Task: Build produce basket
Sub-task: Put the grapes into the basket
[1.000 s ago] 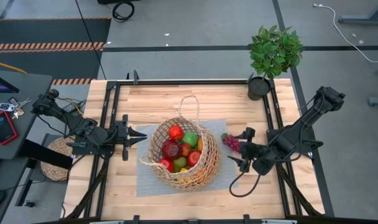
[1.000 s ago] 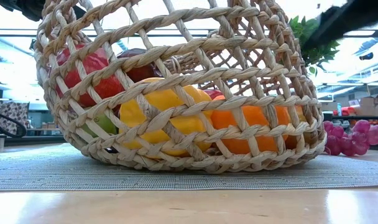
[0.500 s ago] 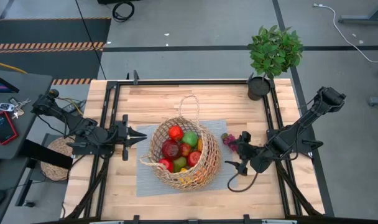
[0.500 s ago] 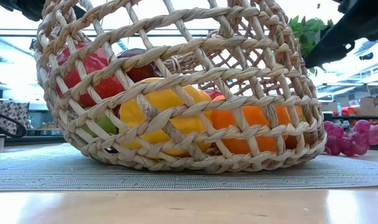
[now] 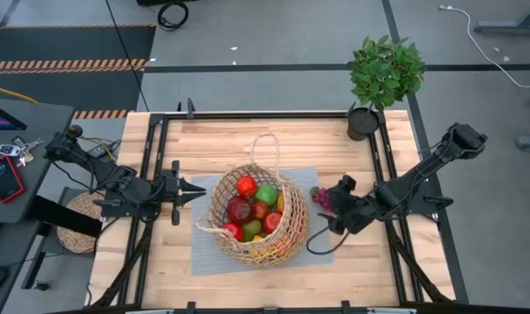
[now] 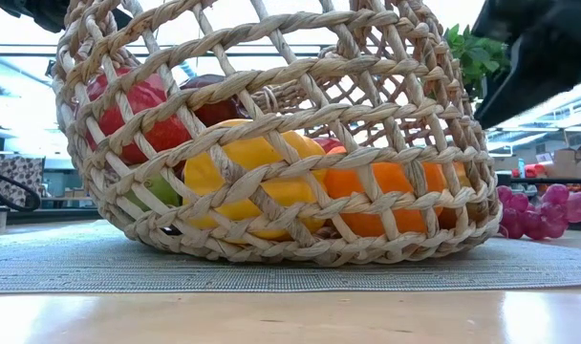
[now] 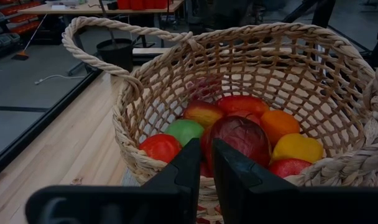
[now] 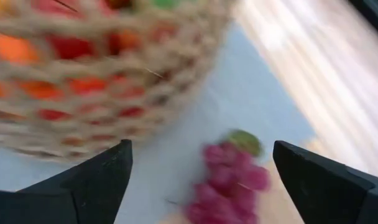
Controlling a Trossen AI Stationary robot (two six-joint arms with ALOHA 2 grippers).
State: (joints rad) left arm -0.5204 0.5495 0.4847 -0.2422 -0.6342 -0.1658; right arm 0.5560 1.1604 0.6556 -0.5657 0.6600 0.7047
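Left gripper [image 5: 198,188] sits pressed together just left of the basket [image 5: 260,215], which is on the grey mat [image 5: 204,249] packed with produce [image 5: 254,209]. Grapes [image 5: 322,198] lie outside it, right gripper [image 5: 328,208] spread wide over them; potted plant [image 5: 383,74] far corner.

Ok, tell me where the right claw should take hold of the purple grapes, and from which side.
Take the purple grapes across the middle of the bunch, coming down from above. They lie across the edge of the grey mat just right of the wicker basket, which blocks a side approach from there. The right claw is open and already over them; the bunch is lumpy, so a wide straddle probably holds best.
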